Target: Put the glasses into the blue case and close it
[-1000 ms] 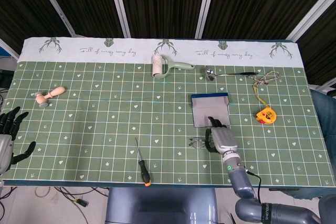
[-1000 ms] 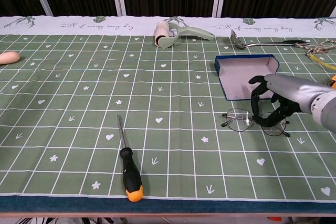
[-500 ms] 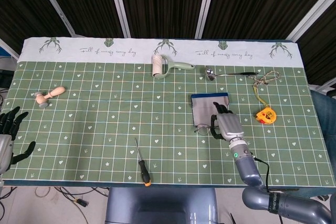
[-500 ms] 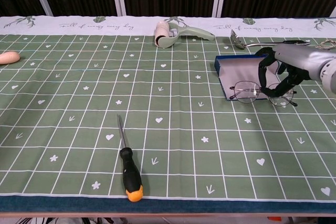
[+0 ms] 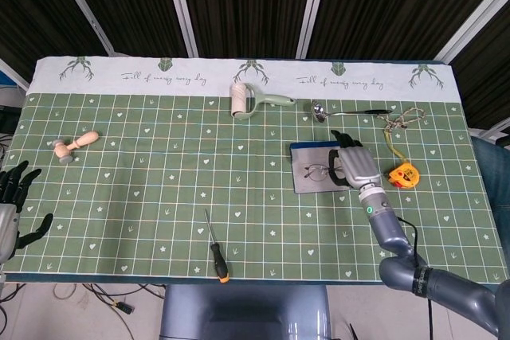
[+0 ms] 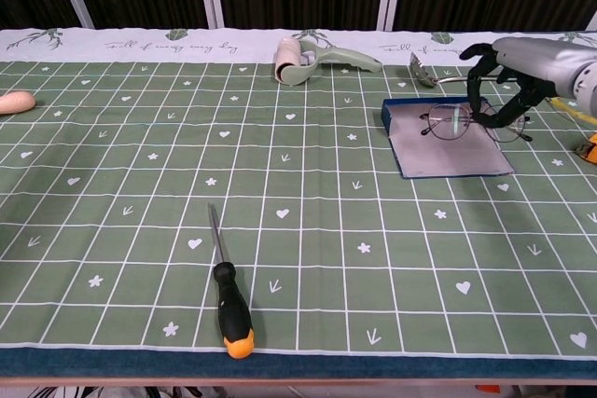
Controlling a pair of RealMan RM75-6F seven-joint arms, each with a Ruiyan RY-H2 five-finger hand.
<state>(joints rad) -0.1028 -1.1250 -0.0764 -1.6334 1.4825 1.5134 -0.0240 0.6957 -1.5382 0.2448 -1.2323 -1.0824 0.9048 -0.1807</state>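
Glasses (image 6: 464,122) held in pinch by right hand (image 6: 504,81), raised above open blue case (image 6: 448,142). Left hand (image 5: 16,197) idle at counter (image 5: 159,173) edge, fingers spread, nothing held. Glasses best lowered level, centred within case walls, released only once seated.

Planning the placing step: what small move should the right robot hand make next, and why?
Probably lower and release: the right robot hand holds the glasses above the open blue case, seemingly not yet resting inside it.
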